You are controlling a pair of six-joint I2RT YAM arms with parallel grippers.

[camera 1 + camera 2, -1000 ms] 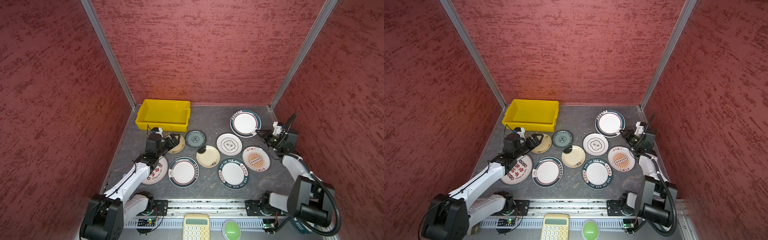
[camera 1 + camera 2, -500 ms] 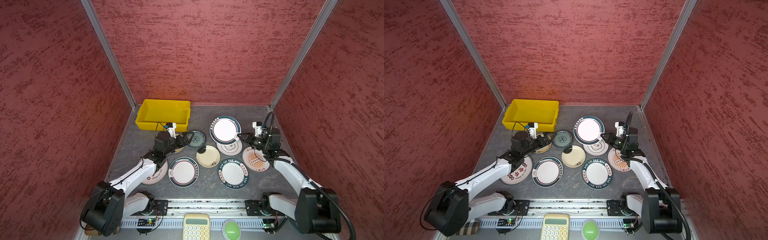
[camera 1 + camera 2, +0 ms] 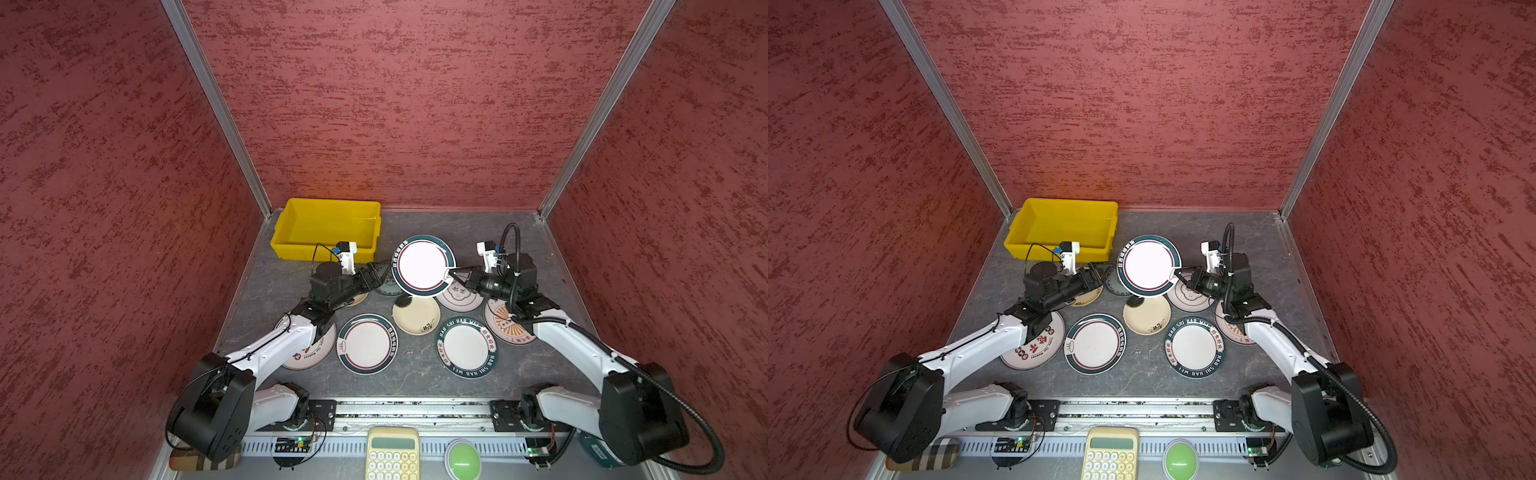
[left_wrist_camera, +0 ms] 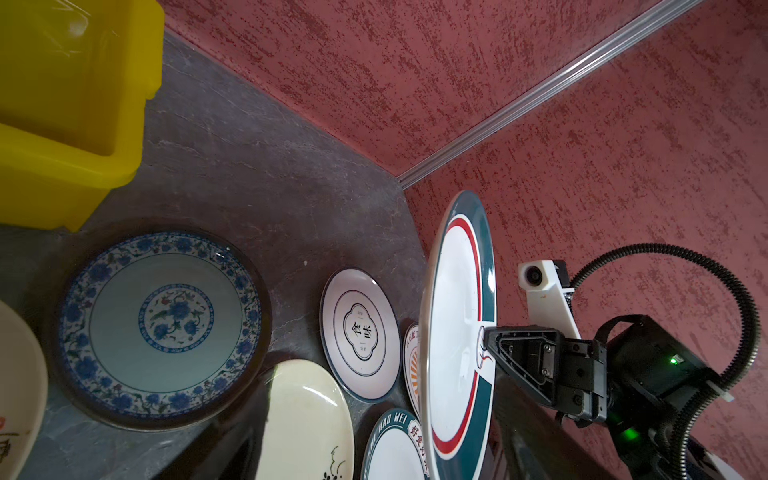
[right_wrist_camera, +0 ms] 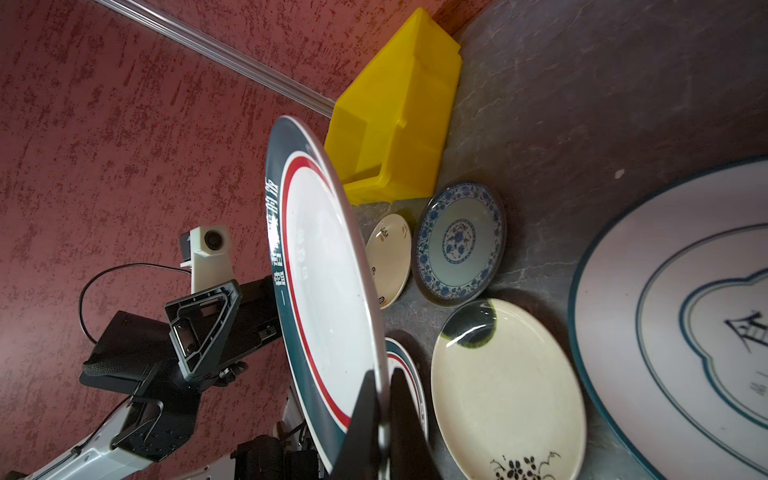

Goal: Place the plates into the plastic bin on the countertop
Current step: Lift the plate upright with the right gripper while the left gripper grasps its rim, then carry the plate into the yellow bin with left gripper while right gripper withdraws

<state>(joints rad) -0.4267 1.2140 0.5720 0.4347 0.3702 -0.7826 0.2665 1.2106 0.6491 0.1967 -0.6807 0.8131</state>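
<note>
The right end effector [image 3: 451,274] pinches the rim of a round white plate with a dark green border [image 3: 422,266], raised above the dark grey stone-look tabletop [image 3: 478,228], near the bright yellow rectangular plastic bin [image 3: 291,245]. The left end effector [image 3: 376,275], jaws spread, sits beside the plate's opposite edge.

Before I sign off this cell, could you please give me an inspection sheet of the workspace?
Surface: countertop dark grey, no spills seen.
Job's things: eight plates lie on the countertop; ninth plate lifted above them; bin holds none.
Clutter: calculator and button at the front edge.
Hands: right hand shut on ninth plate's rim; left hand open beside it.
Cables: hose along right arm; wire at left wrist.
Surroundings: red walls, metal rails.
</note>
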